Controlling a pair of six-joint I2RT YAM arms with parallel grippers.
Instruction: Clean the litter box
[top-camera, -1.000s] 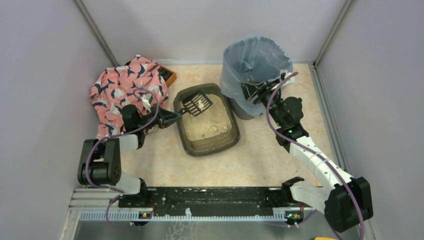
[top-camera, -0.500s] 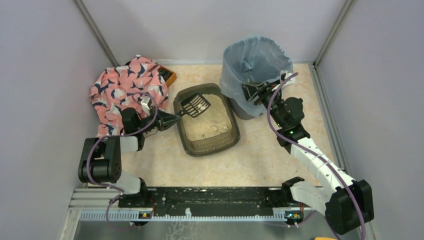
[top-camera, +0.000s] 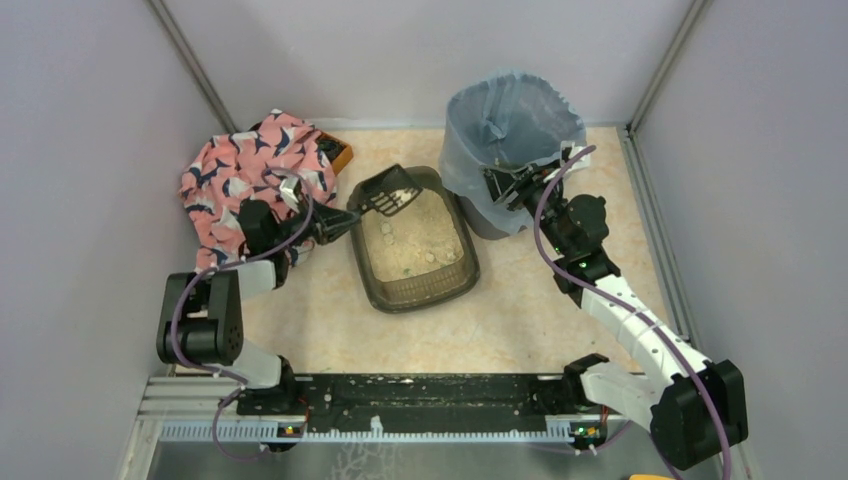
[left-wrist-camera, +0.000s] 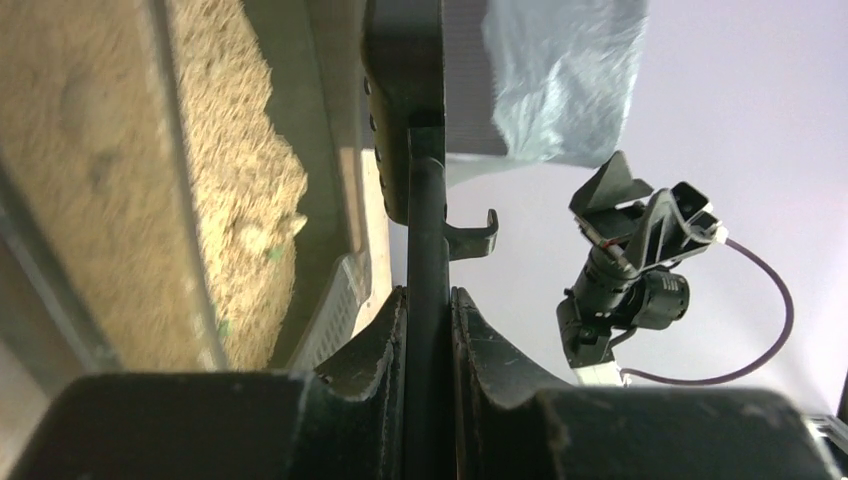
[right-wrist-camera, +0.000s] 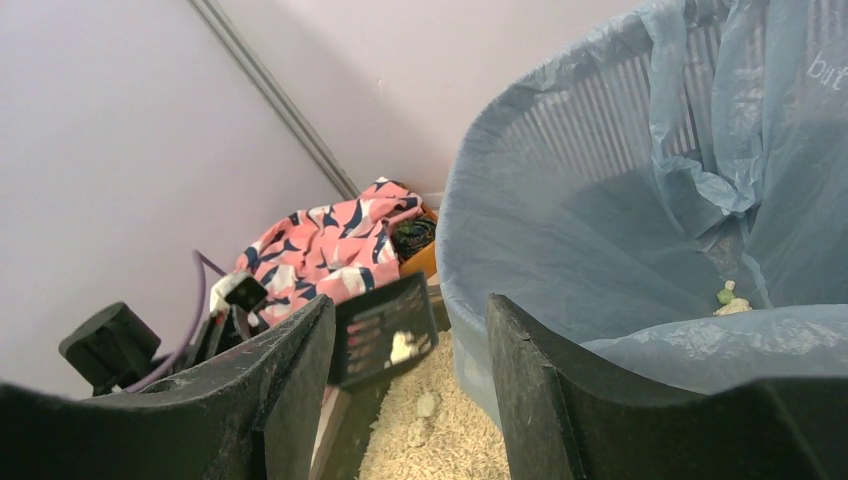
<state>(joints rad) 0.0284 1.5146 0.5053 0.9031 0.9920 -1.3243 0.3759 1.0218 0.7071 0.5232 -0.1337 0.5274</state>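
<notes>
The litter box (top-camera: 420, 297), a dark tray of beige granules, lies mid-table; its granules (left-wrist-camera: 235, 190) fill the left of the left wrist view. My left gripper (top-camera: 328, 226) (left-wrist-camera: 428, 296) is shut on the handle of the black slotted scoop (top-camera: 388, 198) (left-wrist-camera: 427, 225). The scoop is raised and tilted over the box's back-left corner. A pale clump (right-wrist-camera: 403, 347) rests in the scoop (right-wrist-camera: 385, 325). My right gripper (top-camera: 503, 186) (right-wrist-camera: 410, 300) is open at the near rim of the blue-lined bin (top-camera: 512, 115) (right-wrist-camera: 620, 230), pinching nothing.
A pink patterned cloth (top-camera: 250, 175) covers an orange box (top-camera: 341, 156) at the back left. Pale clumps (top-camera: 386, 233) and green specks (top-camera: 405, 268) lie in the litter. Small scraps (right-wrist-camera: 732, 298) sit inside the bin. Enclosure walls ring the table.
My left gripper has lifted the scoop slightly and changed its tilt at the box's back-left corner. The right arm has stayed still.
</notes>
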